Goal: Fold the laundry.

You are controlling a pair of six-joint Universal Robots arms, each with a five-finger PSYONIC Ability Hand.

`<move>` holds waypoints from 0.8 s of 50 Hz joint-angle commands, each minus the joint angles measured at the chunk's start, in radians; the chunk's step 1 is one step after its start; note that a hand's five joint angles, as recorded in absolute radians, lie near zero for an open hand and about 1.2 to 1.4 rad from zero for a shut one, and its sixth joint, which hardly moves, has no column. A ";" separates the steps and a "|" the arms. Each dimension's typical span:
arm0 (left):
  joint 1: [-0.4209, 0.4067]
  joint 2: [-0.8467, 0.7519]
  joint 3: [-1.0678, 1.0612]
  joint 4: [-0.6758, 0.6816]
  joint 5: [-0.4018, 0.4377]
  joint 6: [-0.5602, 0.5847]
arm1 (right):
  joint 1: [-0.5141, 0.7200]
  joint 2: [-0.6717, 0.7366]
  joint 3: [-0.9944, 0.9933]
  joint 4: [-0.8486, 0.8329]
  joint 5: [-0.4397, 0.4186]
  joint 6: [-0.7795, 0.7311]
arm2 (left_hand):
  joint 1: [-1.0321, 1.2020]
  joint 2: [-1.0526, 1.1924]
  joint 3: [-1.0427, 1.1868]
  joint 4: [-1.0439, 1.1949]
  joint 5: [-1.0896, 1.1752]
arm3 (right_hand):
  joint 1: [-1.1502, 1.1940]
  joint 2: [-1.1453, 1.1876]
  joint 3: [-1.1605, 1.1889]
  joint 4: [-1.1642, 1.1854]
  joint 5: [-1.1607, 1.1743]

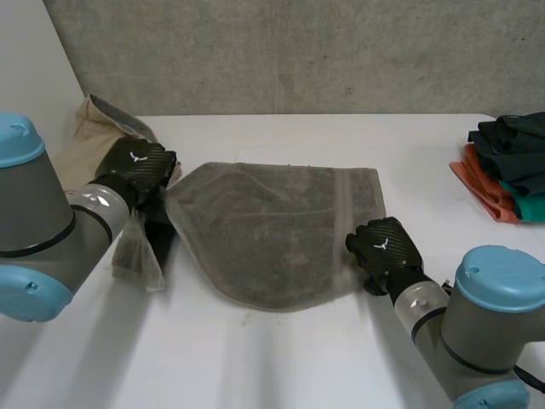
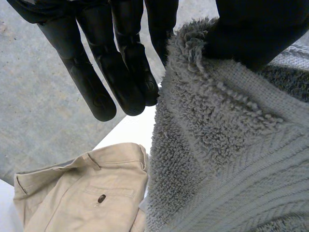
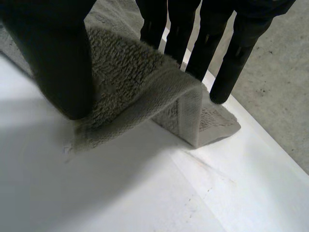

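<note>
While the grey terry-cloth towel (image 1: 272,230) (image 2: 217,159) (image 3: 130,72) mostly lies spread out on the white table (image 1: 281,358) (image 3: 120,193), the left end of it is off the surface.

The black left robot hand (image 1: 140,166) (image 2: 116,72) is at the towel's left end, which is raised, and a flap of cloth hangs down below the hand. In its wrist view the thumb sits on the pile and the straight fingers are on the other side, so it's pinching the edge.

The black right robot hand (image 1: 385,247) (image 3: 63,63) is open at the near right corner. That corner is lifted and curled over, loose between the thumb and straight fingers.

Crumpled beige trousers (image 1: 89,123) (image 2: 82,188) lie at the table's far left, just behind the left robot hand. A stack of dark folded clothes (image 1: 511,162) sits at the right edge, well apart from the towel.
</note>
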 commanded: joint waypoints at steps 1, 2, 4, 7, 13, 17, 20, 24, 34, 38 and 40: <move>-0.001 0.002 -0.015 -0.001 -0.003 0.002 | -0.011 0.010 -0.050 -0.052 -0.009 -0.029 | 0.247 0.200 0.204 0.197 0.233 | 0.608 0.618 0.614 0.616 0.623; -0.001 0.003 -0.015 -0.004 -0.005 0.002 | -0.014 -0.005 -0.065 -0.052 -0.005 -0.027 | 0.247 0.200 0.204 0.197 0.233 | 0.608 0.618 0.614 0.616 0.623; 0.001 0.014 -0.017 -0.009 -0.006 0.002 | -0.017 -0.048 -0.086 -0.037 -0.002 -0.025 | 0.247 0.200 0.204 0.197 0.233 | 0.608 0.618 0.614 0.616 0.623; 0.002 0.049 -0.031 -0.015 -0.003 0.000 | -0.039 -0.226 -0.126 0.117 -0.005 -0.045 | 0.247 0.200 0.204 0.197 0.233 | 0.608 0.618 0.614 0.616 0.623; 0.007 0.147 -0.100 -0.047 0.006 0.005 | -0.129 -0.404 -0.310 0.625 -0.045 -0.120 | 0.247 0.200 0.204 0.197 0.233 | 0.608 0.618 0.614 0.616 0.623; 0.005 0.155 -0.155 -0.052 0.009 0.005 | -0.241 -0.412 -0.404 0.858 -0.063 -0.145 | 0.247 0.200 0.204 0.197 0.233 | 0.608 0.618 0.614 0.616 0.623; 0.008 0.150 -0.210 -0.047 0.014 0.006 | -0.278 -0.407 -0.422 0.920 -0.074 -0.174 | 0.247 0.200 0.204 0.197 0.233 | 0.608 0.618 0.614 0.616 0.623; 0.010 0.129 -0.258 -0.022 0.014 0.005 | -0.283 -0.401 -0.407 0.882 -0.092 -0.182 | 0.247 0.200 0.204 0.197 0.233 | 0.608 0.618 0.614 0.616 0.623; 0.004 0.031 -0.313 0.074 0.000 0.014 | -0.290 -0.269 -0.386 0.750 -0.069 -0.183 | -0.328 -0.375 -0.371 -0.378 -0.342 | 0.608 0.618 0.614 0.616 0.623; 0.008 0.031 -0.336 0.100 0.000 0.017 | -0.287 -0.233 -0.384 0.747 -0.062 -0.185 | -0.328 -0.375 -0.371 -0.378 -0.342 | 0.608 0.618 0.614 0.616 0.623; 0.010 0.028 -0.344 0.105 -0.008 0.018 | -0.286 -0.210 -0.389 0.744 -0.060 -0.184 | -0.326 -0.372 -0.368 -0.376 -0.339 | 0.608 0.618 0.614 0.616 0.623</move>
